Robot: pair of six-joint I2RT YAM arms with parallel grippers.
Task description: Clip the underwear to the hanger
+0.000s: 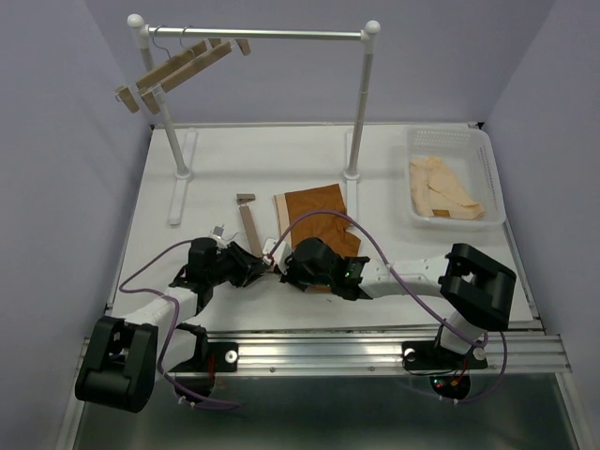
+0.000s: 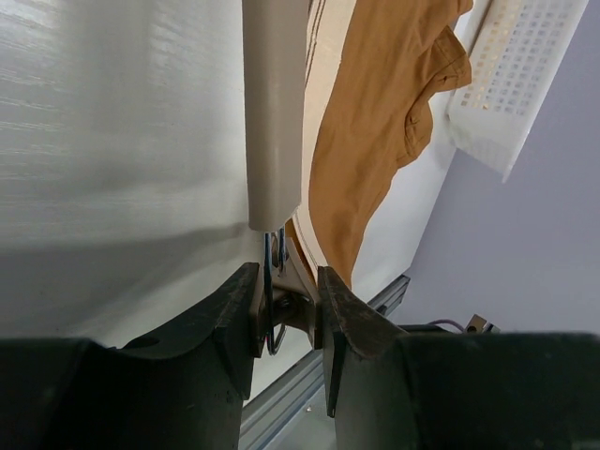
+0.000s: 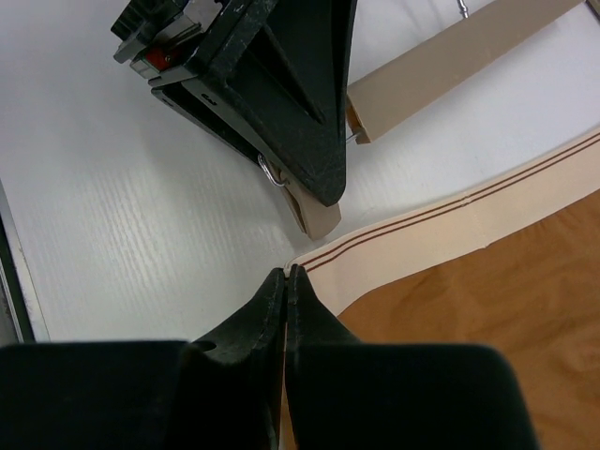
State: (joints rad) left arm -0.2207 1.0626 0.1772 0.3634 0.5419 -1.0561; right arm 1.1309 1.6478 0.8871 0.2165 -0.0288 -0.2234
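The rust-brown underwear (image 1: pixel 314 214) lies flat mid-table, its pale waistband (image 3: pixel 441 230) toward the hanger. The light-wood hanger (image 1: pixel 249 223) lies on the table left of it, one clip at the far end. My left gripper (image 1: pixel 262 268) is shut on the hanger's near wooden clip (image 2: pixel 292 298), squeezing it between both fingers (image 2: pixel 286 286). The bar (image 2: pixel 272 112) runs away from the jaws, with the underwear (image 2: pixel 375 122) beside it. My right gripper (image 3: pixel 285 274) is shut on the waistband's corner, just short of that clip (image 3: pixel 314 214). It also shows in the top view (image 1: pixel 281 269).
A white garment rack (image 1: pixel 253 35) stands at the back with other wooden clip hangers (image 1: pixel 183 67) hung at its left end. A white basket (image 1: pixel 487 155) at the back right holds a pale cream garment (image 1: pixel 442 187). The metal rail (image 1: pixel 375 347) runs along the near edge.
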